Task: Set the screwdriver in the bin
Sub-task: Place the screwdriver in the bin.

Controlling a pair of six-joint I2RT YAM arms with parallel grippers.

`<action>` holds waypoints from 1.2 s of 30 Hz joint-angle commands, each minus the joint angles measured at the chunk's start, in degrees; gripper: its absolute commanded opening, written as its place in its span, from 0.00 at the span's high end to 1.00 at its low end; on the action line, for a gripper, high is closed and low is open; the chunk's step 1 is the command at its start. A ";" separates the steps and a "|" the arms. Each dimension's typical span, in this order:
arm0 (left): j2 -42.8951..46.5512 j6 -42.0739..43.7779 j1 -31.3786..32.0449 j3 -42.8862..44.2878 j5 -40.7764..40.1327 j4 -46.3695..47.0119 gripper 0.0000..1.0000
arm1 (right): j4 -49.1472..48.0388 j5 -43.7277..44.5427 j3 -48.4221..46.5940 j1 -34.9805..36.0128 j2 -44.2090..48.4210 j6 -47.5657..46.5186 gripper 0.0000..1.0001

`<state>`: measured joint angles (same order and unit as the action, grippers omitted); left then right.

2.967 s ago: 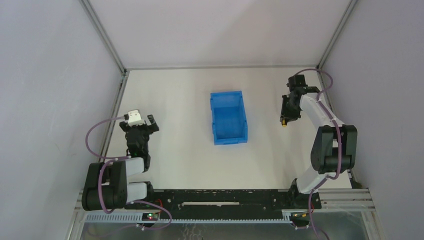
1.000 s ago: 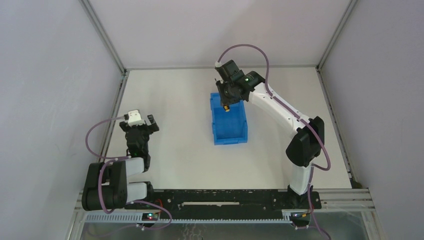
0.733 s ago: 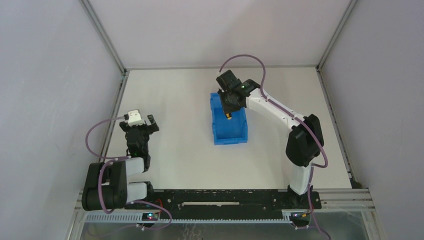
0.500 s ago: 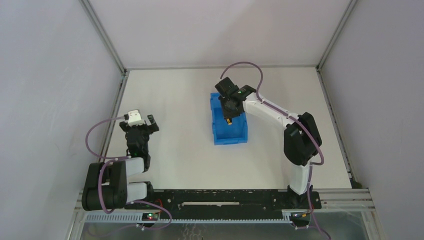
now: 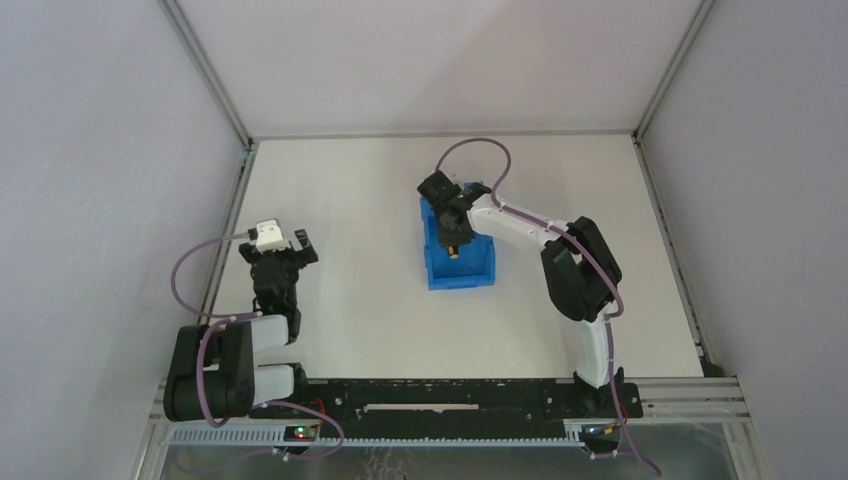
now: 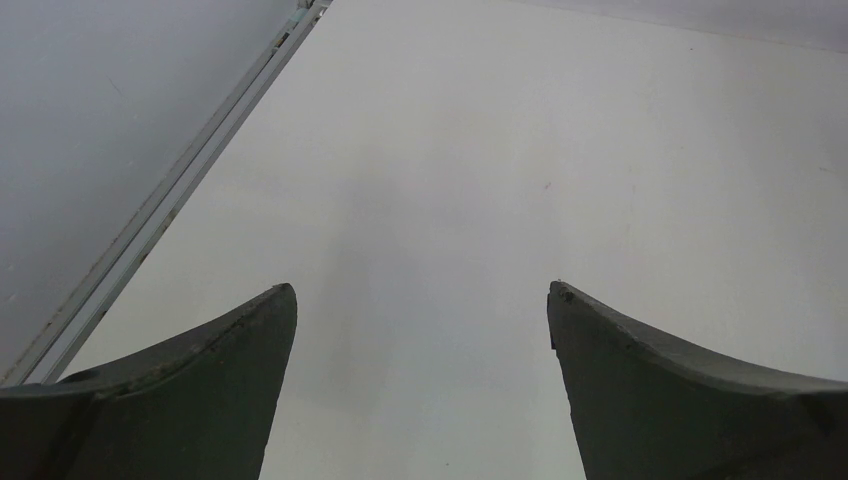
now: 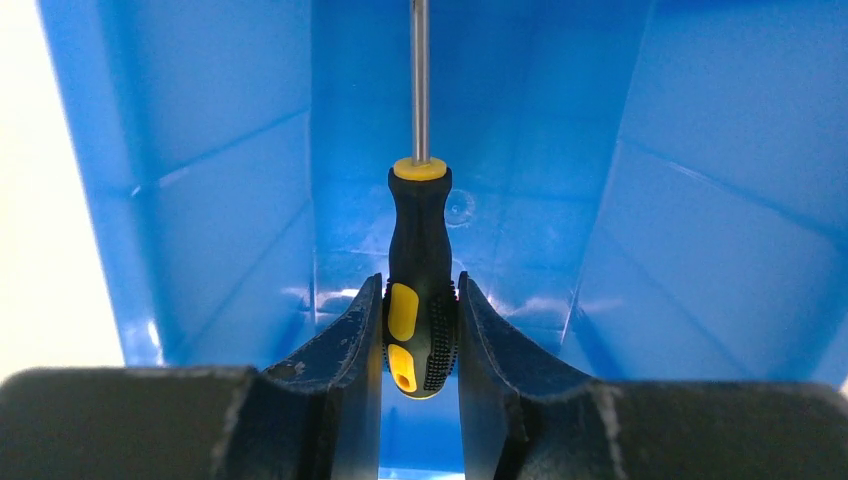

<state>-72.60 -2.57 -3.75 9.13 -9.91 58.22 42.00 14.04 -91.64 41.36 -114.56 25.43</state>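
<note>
The screwdriver (image 7: 420, 225) is pinched by the right gripper (image 7: 420, 292), down inside the bin (image 7: 700, 200). Best released low so nothing gets bounced out.

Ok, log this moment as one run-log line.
step: placing | right gripper: shut on screwdriver, held between the walls of bin | screwdriver: not yet released | left gripper: open, empty, over table

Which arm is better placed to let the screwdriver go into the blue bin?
Right. The right gripper grips the screwdriver between the walls of the bin; the left gripper is open, empty, well off to the left.
</note>
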 commanded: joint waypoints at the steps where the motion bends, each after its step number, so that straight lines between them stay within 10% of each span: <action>1: 0.53 1.02 0.32 1.86 -0.53 2.08 0.00 | -2.33 2.92 0.03 0.46 -0.94 2.22 0.89; 20: 0.53 0.95 0.32 1.86 -0.53 2.08 0.00 | -1.97 3.02 -0.56 0.14 -3.48 3.18 0.52; 36: 0.53 0.95 0.32 1.88 -0.50 2.08 0.00 | 0.83 8.95 -4.08 0.73 7.07 1.34 0.48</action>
<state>-72.60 -2.57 -3.75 9.13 -9.91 58.19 42.59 19.05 -92.01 41.39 -114.59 27.33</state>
